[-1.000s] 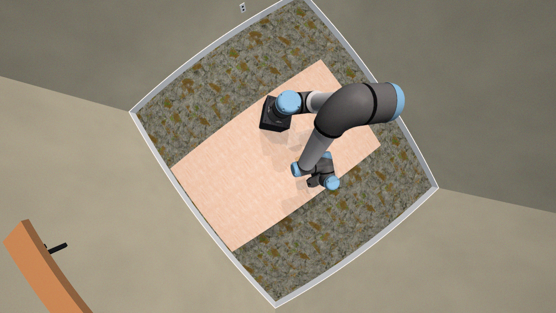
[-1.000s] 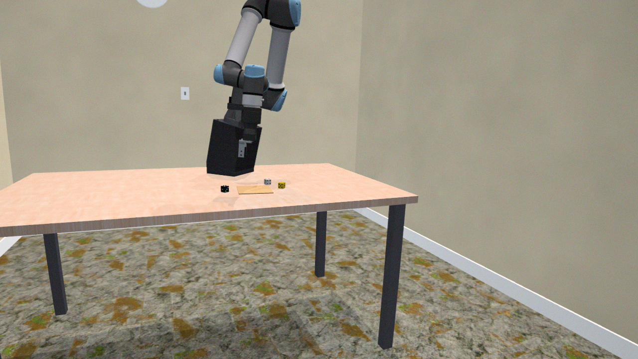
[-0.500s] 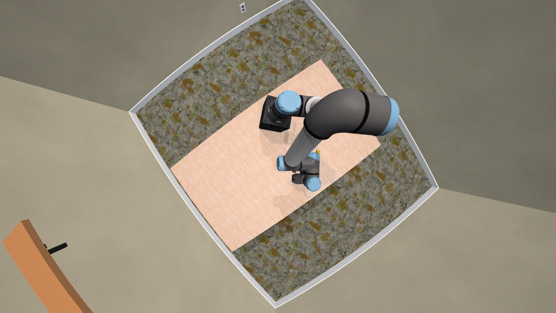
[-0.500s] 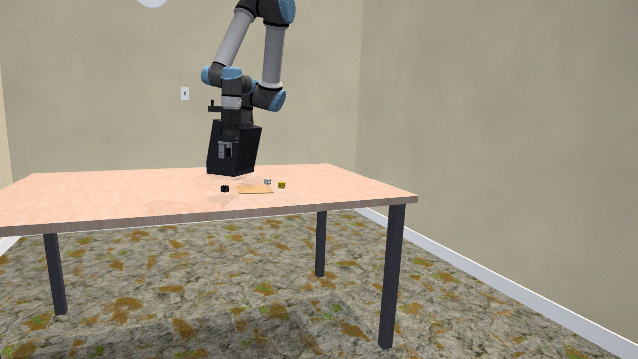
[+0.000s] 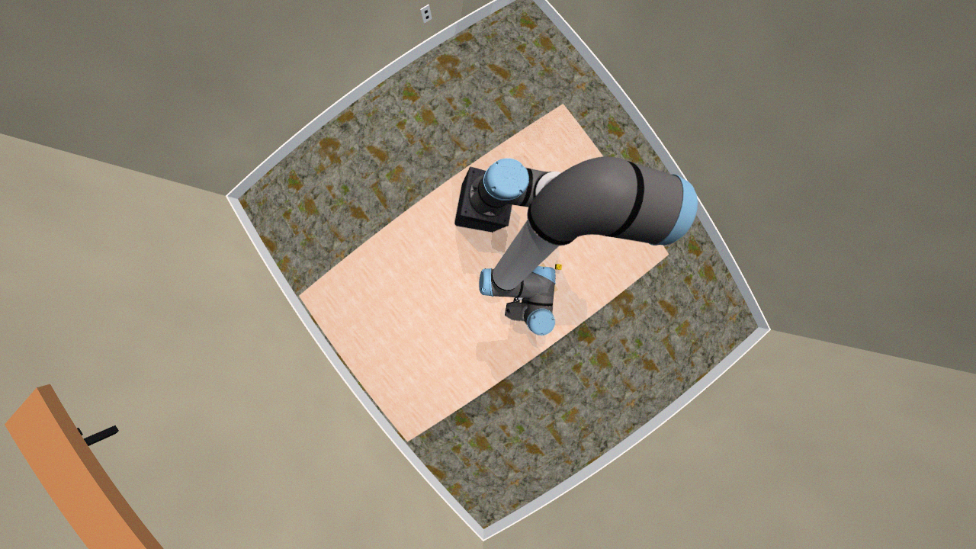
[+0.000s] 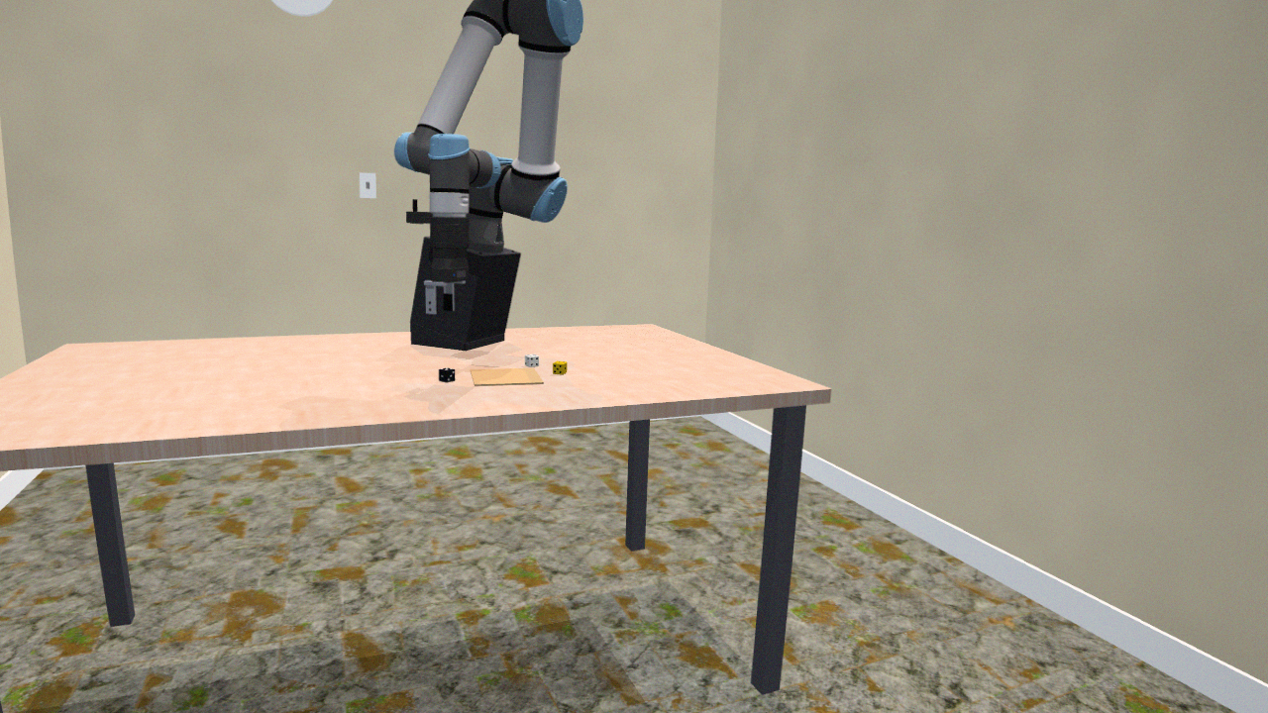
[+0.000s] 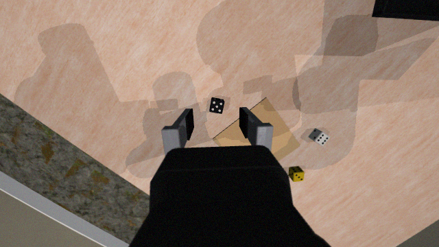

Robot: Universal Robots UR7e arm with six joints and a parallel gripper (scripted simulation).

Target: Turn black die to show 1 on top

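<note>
Black die (image 6: 447, 374) (image 7: 217, 105) on the table (image 5: 382, 306) (image 6: 265, 390) (image 7: 370, 192), off the mat, 5 pips up in wrist view, so 1 not on top. Mat (image 6: 506, 377) (image 7: 274, 127) tan, flat on the table, near the black die, partly hidden by the gripper (image 6: 440, 298) (image 7: 216, 117) in wrist view. White die (image 6: 532, 360) (image 7: 319, 136) and yellow die (image 6: 559, 367) (image 7: 296, 173) also on the table, both off the mat, past its side away from the black die, near each other, not touching. No die on another. Gripper up above the table, pointing down, fingers (image 6: 431, 298) wide apart, nothing between them, not touching any die. Black die shows ahead of the fingertips in wrist view, well below. Arm (image 5: 600, 204) (image 6: 539, 106) reaches out from a black base (image 5: 463, 219) (image 6: 496, 310) on the table. Top view: arm covers most of the dice area, only a bit of yellow die (image 5: 558, 267) visible.

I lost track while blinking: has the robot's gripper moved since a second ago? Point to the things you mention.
Yes. In the exterior view, the gripper (image 6: 439, 301) (image 7: 216, 117) has shifted left against the black pedestal (image 6: 491, 301).
</note>
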